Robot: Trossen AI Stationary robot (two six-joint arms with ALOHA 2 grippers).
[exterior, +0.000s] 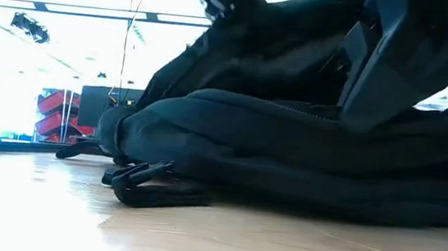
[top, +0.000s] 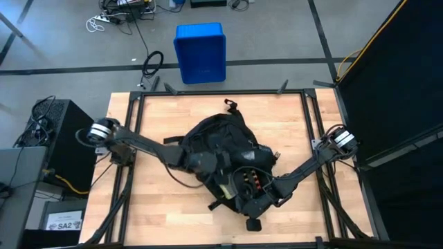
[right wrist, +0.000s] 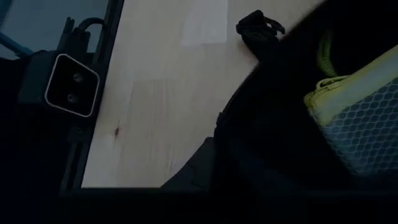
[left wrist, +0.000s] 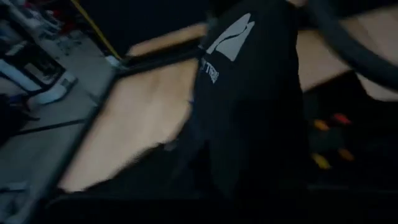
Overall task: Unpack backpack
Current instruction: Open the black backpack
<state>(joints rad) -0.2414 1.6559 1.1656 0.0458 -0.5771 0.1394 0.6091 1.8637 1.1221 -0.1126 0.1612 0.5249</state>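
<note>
The left arm reaches in from the bench's [top: 152, 207] left edge, its left gripper [top: 196, 163] pressed against the left side of the backpack [top: 221, 142]; whether its fingers are parted or closed on fabric cannot be told. The black backpack lies flat in the middle of the wooden bench, its main compartment gaping toward the near edge, a pale triangular logo [left wrist: 231, 37] on its front panel. Inside the opening sit a dark device with small coloured knobs and a yellow-edged mesh pouch [right wrist: 357, 115]. The right arm comes from the right edge, its right gripper [top: 265, 196] at the opening's rim; its fingers are closed. Beyond the bench's far edge, a blue bin [top: 200, 52] stands on the floor.
</note>
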